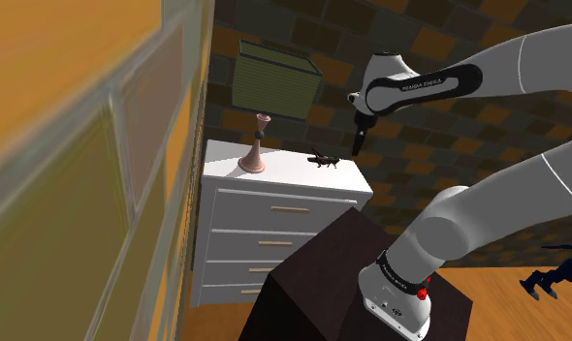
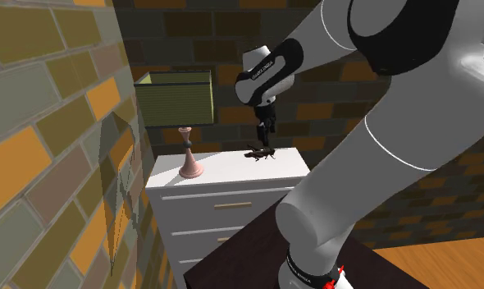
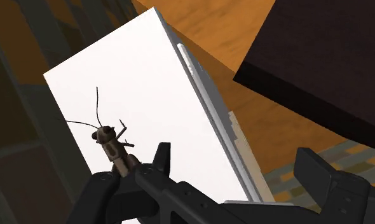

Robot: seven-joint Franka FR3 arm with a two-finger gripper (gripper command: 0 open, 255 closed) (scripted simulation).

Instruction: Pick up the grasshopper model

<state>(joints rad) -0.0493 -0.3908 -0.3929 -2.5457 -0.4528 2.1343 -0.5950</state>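
Black two-finger gripper [image 3: 237, 175] hangs over a white chest of drawers [image 1: 245, 199], fingers spread apart, gripping nothing. Small dark brown grasshopper model [image 3: 113, 147] sits on the chest top, just outside one finger and not between them. Table lamp with pink base and green square shade [image 1: 270, 92] stands farther along the same top.

"FRANKA EMIKA", white letters, on dark wrist band [image 1: 425, 85] of arm. Nothing else legible.
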